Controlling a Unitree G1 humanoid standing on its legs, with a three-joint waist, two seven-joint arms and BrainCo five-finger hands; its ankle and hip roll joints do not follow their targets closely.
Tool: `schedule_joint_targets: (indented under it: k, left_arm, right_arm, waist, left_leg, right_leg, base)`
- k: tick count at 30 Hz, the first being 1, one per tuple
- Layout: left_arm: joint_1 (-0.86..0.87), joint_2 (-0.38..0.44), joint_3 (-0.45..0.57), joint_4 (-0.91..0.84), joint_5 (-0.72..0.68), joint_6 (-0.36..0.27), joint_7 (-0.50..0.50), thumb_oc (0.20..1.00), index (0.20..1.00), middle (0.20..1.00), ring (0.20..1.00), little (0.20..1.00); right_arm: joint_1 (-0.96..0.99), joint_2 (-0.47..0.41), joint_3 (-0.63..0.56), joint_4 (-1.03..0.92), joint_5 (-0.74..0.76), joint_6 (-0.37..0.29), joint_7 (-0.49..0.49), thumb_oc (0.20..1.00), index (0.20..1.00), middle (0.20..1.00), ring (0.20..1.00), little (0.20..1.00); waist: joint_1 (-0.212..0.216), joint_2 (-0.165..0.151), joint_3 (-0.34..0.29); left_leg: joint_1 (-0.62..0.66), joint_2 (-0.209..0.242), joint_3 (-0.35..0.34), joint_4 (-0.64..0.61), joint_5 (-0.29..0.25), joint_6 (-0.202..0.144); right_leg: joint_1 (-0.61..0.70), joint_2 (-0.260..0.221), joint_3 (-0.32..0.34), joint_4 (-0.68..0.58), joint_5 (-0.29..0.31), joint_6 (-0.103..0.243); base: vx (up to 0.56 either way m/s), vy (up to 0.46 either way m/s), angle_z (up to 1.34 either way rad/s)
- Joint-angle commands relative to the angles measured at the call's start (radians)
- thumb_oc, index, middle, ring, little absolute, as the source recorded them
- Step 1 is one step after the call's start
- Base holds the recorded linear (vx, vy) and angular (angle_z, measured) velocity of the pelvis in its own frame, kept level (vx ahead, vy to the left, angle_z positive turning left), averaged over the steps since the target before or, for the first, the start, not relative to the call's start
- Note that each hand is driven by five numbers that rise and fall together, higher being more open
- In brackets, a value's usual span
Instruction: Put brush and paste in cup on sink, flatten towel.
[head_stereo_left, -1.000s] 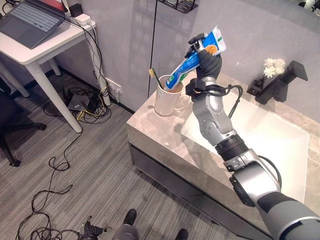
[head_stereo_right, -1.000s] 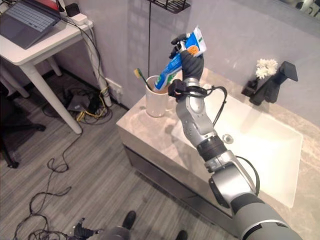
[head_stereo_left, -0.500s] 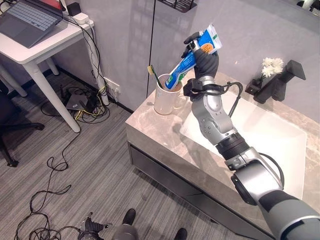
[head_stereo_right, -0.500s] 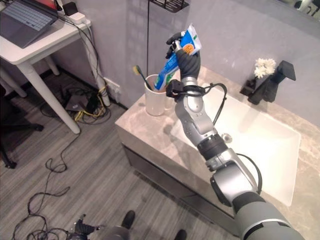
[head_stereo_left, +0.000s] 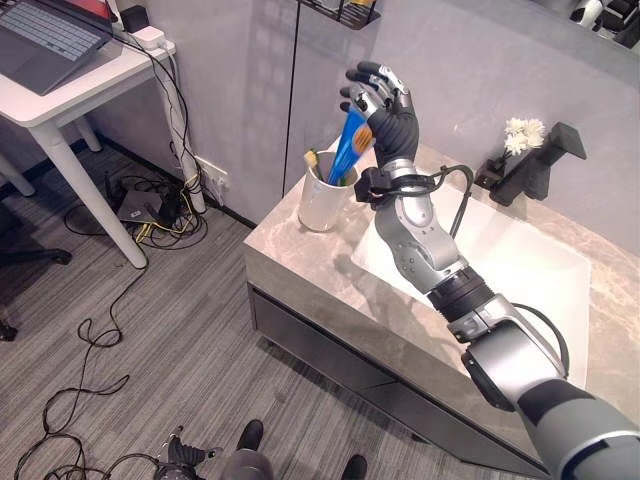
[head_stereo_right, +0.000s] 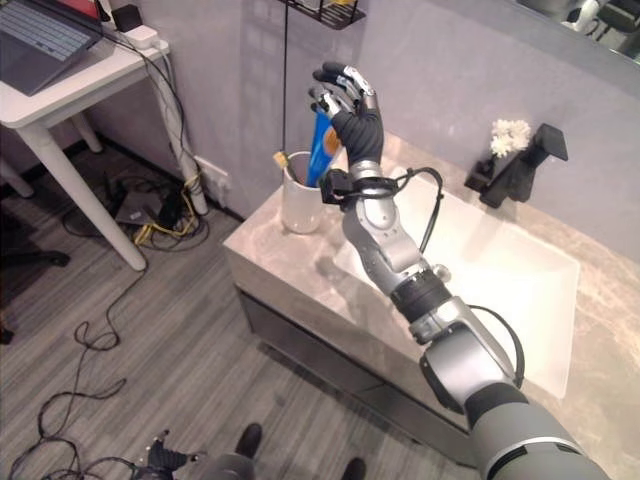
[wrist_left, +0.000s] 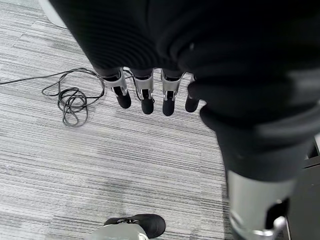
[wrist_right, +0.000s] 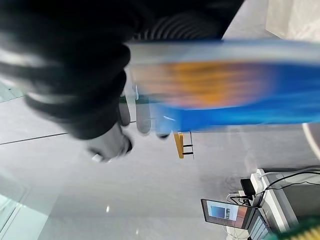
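Note:
A white cup (head_stereo_left: 322, 207) stands on the stone counter (head_stereo_left: 300, 270) at the left end of the sink. A toothbrush (head_stereo_left: 312, 162) with a green and yellow head leans in it. The blue toothpaste tube (head_stereo_left: 348, 148) stands tilted with its lower end inside the cup's mouth. My right hand (head_stereo_left: 385, 115) is raised just above and behind the tube's top, open with its fingers spread. In the right wrist view the tube (wrist_right: 225, 100) shows as a blue and orange streak beside the straight fingers (wrist_right: 142, 117). My left hand (wrist_left: 145, 97) hangs open over the grey floor.
The white basin (head_stereo_left: 520, 280) lies right of the cup, with a black faucet (head_stereo_left: 530, 170) and white flowers (head_stereo_left: 515, 128) behind it. A white table (head_stereo_left: 70, 85) with a laptop stands at the left, cables (head_stereo_left: 150, 210) under it. A wire shelf (head_stereo_left: 345, 12) hangs on the wall.
My right hand has spread its fingers and let go of the toothpaste tube. The tube has dropped lower, into the cup. The camera has shifted a little.

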Motion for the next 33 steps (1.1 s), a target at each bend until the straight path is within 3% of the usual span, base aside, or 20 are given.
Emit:
schedule_joint_targets:
  k: [1, 14, 21, 26, 28, 29, 30, 32, 33]
  left_arm:
    - [-0.026, 0.027, -0.002, 0.072, -0.003, -0.019, 0.022, 1.0, 1.0, 1.0, 1.0, 1.0]
    - [-0.029, 0.015, 0.003, 0.1, 0.014, -0.017, 0.021, 1.0, 1.0, 1.0, 1.0, 1.0]
    - [-0.043, 0.003, 0.023, 0.115, 0.05, -0.013, 0.004, 1.0, 1.0, 1.0, 1.0, 1.0]
    - [-0.037, -0.026, 0.034, 0.132, 0.085, 0.0, -0.017, 1.0, 1.0, 1.0, 1.0, 1.0]
    - [-0.021, -0.05, 0.042, 0.134, 0.126, 0.003, -0.046, 1.0, 1.0, 1.0, 1.0, 1.0]
    - [-0.013, -0.067, 0.074, 0.15, 0.143, 0.004, -0.074, 1.0, 1.0, 1.0, 1.0, 1.0]
    - [-0.012, -0.065, 0.07, 0.15, 0.143, 0.004, -0.074, 1.0, 1.0, 1.0, 1.0, 1.0]
    - [-0.002, -0.078, 0.102, 0.149, 0.149, -0.006, -0.109, 1.0, 1.0, 1.0, 1.0, 1.0]
    - [-0.001, -0.078, 0.099, 0.148, 0.149, -0.006, -0.109, 1.0, 1.0, 1.0, 1.0, 1.0]
  right_arm:
    - [-0.144, -0.069, 0.004, 0.022, -0.045, -0.031, 0.008, 1.0, 1.0, 1.0, 1.0, 1.0]
    - [-0.142, -0.091, -0.052, -0.032, -0.203, -0.026, -0.081, 1.0, 1.0, 1.0, 1.0, 1.0]
    - [-0.031, -0.26, -0.116, -0.168, -0.437, 0.014, -0.135, 1.0, 1.0, 1.0, 1.0, 1.0]
    - [0.184, -0.303, -0.23, -0.339, -0.57, 0.027, -0.146, 1.0, 1.0, 1.0, 1.0, 1.0]
    - [0.363, -0.353, -0.349, -0.437, -0.683, 0.041, -0.162, 1.0, 1.0, 1.0, 1.0, 1.0]
    - [0.546, -0.382, -0.479, -0.531, -0.803, 0.055, -0.178, 1.0, 1.0, 1.0, 1.0, 1.0]
    - [0.556, -0.38, -0.486, -0.54, -0.805, 0.059, -0.176, 1.0, 1.0, 1.0, 1.0, 1.0]
    - [0.693, -0.442, -0.638, -0.57, -0.912, 0.076, -0.217, 1.0, 1.0, 1.0, 1.0, 1.0]
    - [0.7, -0.441, -0.643, -0.576, -0.913, 0.077, -0.215, 1.0, 1.0, 1.0, 1.0, 1.0]
  waist:
    - [0.018, 0.013, 0.029]
    - [0.007, 0.04, 0.013]
    - [-0.03, 0.066, -0.011]
    - [-0.065, 0.089, -0.029]
    - [-0.11, 0.116, -0.039]
    - [-0.162, 0.141, -0.053]
    - [-0.157, 0.14, -0.054]
    - [-0.21, 0.163, -0.065]
    - [-0.205, 0.163, -0.066]
  left_leg:
    - [-0.057, -0.024, -0.027, -0.019, 0.009, 0.03]
    - [-0.043, -0.013, 0.008, -0.019, 0.006, 0.027]
    - [-0.012, -0.001, 0.028, -0.019, 0.001, 0.021]
    - [0.023, 0.019, 0.061, -0.019, -0.009, 0.017]
    - [0.067, 0.035, 0.093, -0.019, -0.023, 0.016]
    - [0.1, 0.043, 0.129, -0.019, -0.035, 0.018]
    - [0.099, 0.044, 0.131, -0.019, -0.031, 0.018]
    - [0.13, 0.056, 0.175, -0.019, -0.039, 0.019]
    - [0.131, 0.057, 0.177, -0.019, -0.04, 0.018]
  right_leg:
    - [0.138, -0.05, 0.004, -0.001, 0.028, 0.054]
    - [0.133, -0.048, 0.028, -0.001, 0.019, 0.056]
    - [0.149, -0.044, 0.034, -0.001, 0.0, 0.054]
    - [0.16, -0.034, 0.049, -0.001, -0.016, 0.048]
    - [0.176, -0.023, 0.071, -0.001, -0.035, 0.044]
    - [0.176, -0.016, 0.102, -0.001, -0.043, 0.042]
    - [0.173, -0.016, 0.105, -0.001, -0.039, 0.041]
    - [0.156, -0.008, 0.155, -0.001, -0.044, 0.042]
    - [0.155, -0.008, 0.158, -0.001, -0.044, 0.041]
  base:
    - [0.0, 0.0, 0.0]
    - [-0.01, 0.001, -0.07]
    - [0.0, -0.009, -0.07]
    - [0.01, -0.02, -0.13]
    - [0.02, -0.026, -0.39]
    - [0.0, -0.008, -0.44]
    - [-0.01, 0.0, -0.45]
    - [-0.02, -0.014, -0.5]
    - [-0.02, -0.024, -0.65]
